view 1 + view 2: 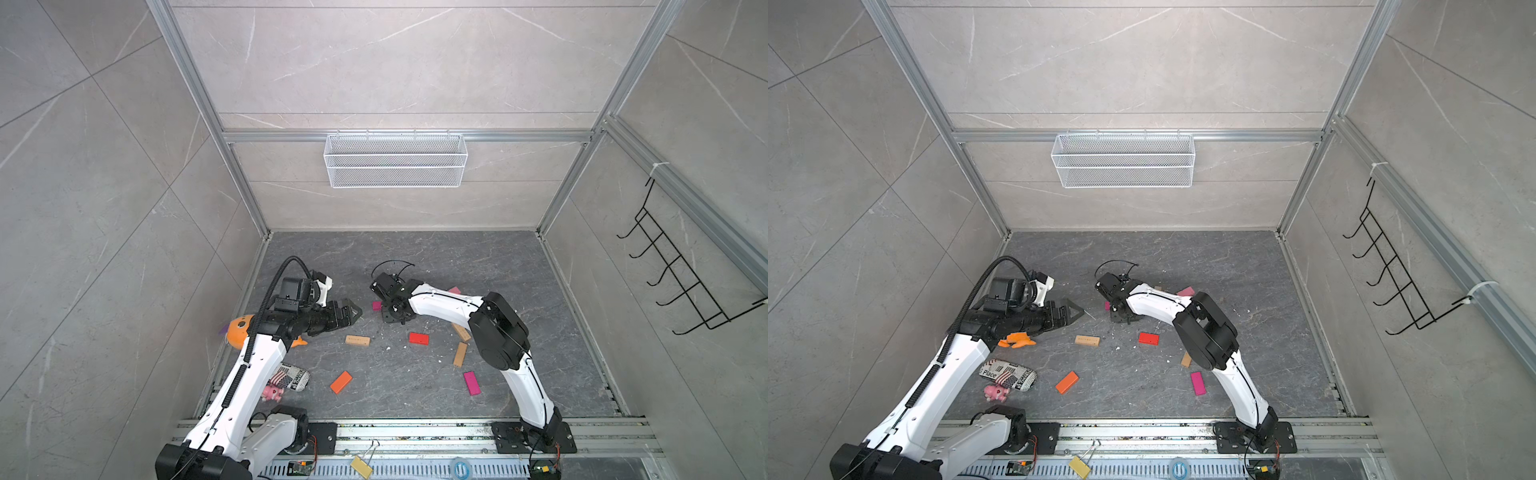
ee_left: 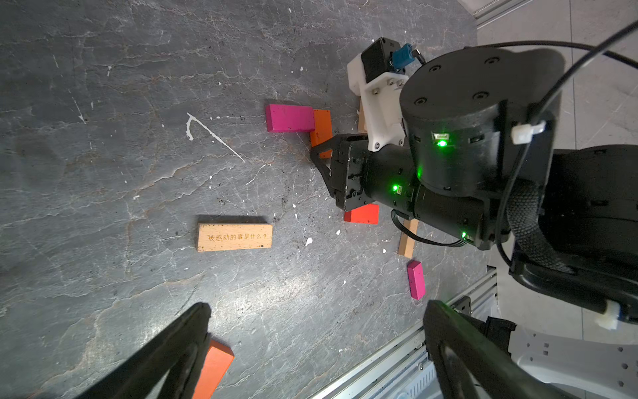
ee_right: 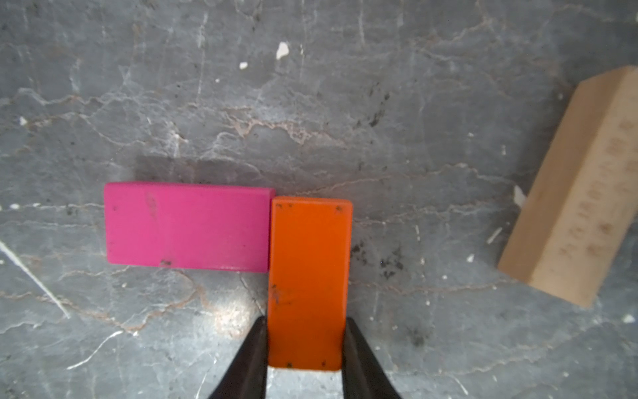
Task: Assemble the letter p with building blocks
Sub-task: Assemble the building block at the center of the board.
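Two blocks meet in a corner near the middle of the dark surface (image 1: 457,257). A magenta block (image 3: 188,226) lies flat. An orange block (image 3: 309,269) lies flat at a right angle to it, with one long side touching the magenta block's short end.

The right hand (image 3: 305,324) grasps the orange block. Its black fingers (image 3: 253,352) press against both long sides at the end away from the magenta block. A tan block (image 3: 580,193) lies at a slant close by, apart from both.

The left hand (image 2: 317,311) is released, with its fingers spread wide and nothing between them. It hangs over the surface near the corner, pointing toward the right hand.

The other blocks lie scattered on the side nearer the arm bases, none touching another:
- a lone tan block (image 1: 357,340) with printed lettering
- a red block (image 1: 418,338)
- a second orange block (image 1: 341,382)
- a second magenta block (image 1: 472,383)
- a slanted tan block (image 1: 460,354), just beside the right arm's elbow in a top view

A light pink block (image 1: 454,290) shows just beyond the right arm. An orange plush fish (image 1: 239,328) lies partly under the left arm.
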Action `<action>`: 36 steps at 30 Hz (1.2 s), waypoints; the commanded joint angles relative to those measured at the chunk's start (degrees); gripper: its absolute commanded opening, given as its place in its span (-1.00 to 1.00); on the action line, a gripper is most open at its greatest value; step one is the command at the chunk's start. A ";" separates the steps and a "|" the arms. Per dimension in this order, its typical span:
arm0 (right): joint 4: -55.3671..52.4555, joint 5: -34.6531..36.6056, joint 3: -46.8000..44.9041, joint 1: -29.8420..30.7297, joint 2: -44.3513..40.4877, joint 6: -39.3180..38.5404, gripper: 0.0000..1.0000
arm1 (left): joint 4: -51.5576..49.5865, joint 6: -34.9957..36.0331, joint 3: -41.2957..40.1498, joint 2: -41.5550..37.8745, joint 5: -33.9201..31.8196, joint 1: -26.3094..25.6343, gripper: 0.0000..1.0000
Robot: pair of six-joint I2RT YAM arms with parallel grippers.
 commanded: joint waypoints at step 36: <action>4.63 -4.70 -14.98 -1.22 -22.15 -7.77 1.00 | -1.45 -0.04 0.38 0.74 -3.10 1.11 0.99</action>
